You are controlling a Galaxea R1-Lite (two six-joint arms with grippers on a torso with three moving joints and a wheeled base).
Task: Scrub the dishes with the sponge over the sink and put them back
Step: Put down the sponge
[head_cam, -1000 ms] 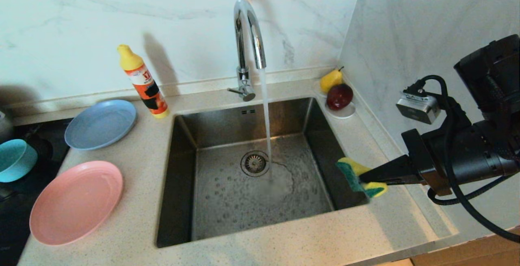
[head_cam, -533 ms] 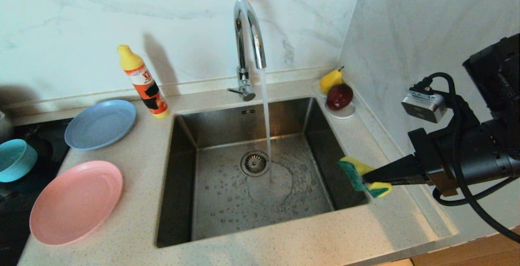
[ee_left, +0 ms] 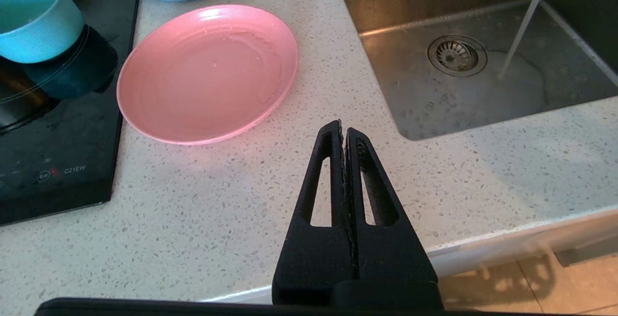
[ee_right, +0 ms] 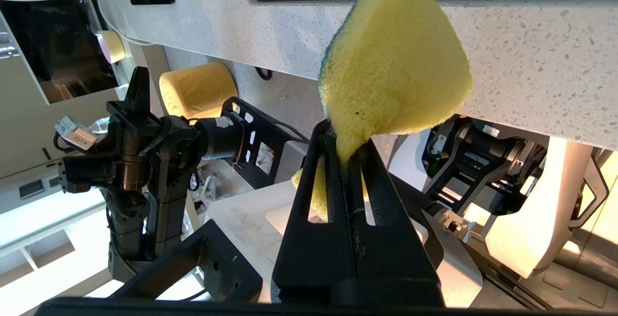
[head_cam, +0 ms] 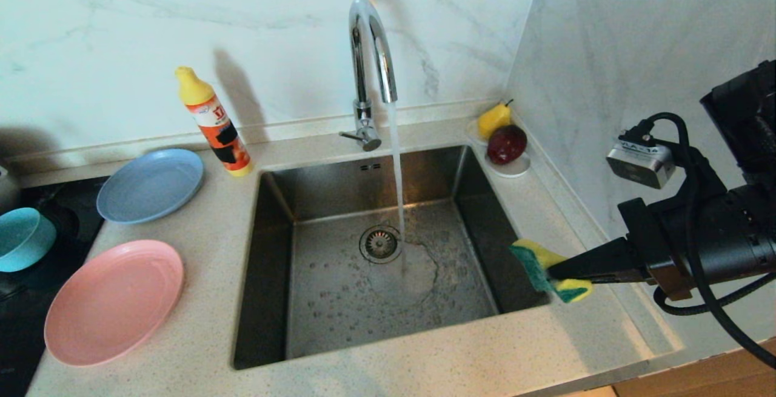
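Kitchen counter of pale speckled stone (head_cam: 200, 276) with a square steel sink (head_cam: 273, 251) set in, seen from above. Round drain strainer (head_cam: 381, 243) near the basin's middle; thin stream of water (head_cam: 397, 173) falling from a tall curved chrome tap (head_cam: 367, 70) and landing just beside the strainer.

Right gripper (head_cam: 555, 274) at the sink's right edge, reaching in from the right, fingers pressed together and pinching the sponge (head_cam: 545, 266). Sponge yellow with a dark green scouring side, squeezed and bent in the grip, held in the air above the sink's right rim, apart from the water stream. In the right wrist view, yellow foam of the sponge (ee_right: 393, 65) bulging out past the black fingertips.

Left of the sink, on the counter: pink plate (head_cam: 114, 301) nearest the front edge, light-blue plate (head_cam: 150, 185) behind it, both lying flat. Teal bowl (head_cam: 21, 238) further left, over a black cooktop (head_cam: 36, 324). Orange bottle with yellow cap (head_cam: 215, 123) leaning between the blue plate and the tap.

Left gripper (ee_left: 344, 130) parked over the counter's front edge, near the pink plate, fingers pressed together on nothing.

Back right corner: small white saucer (head_cam: 515, 170) with a yellow pear (head_cam: 494, 119) and a dark red fruit (head_cam: 507, 144).
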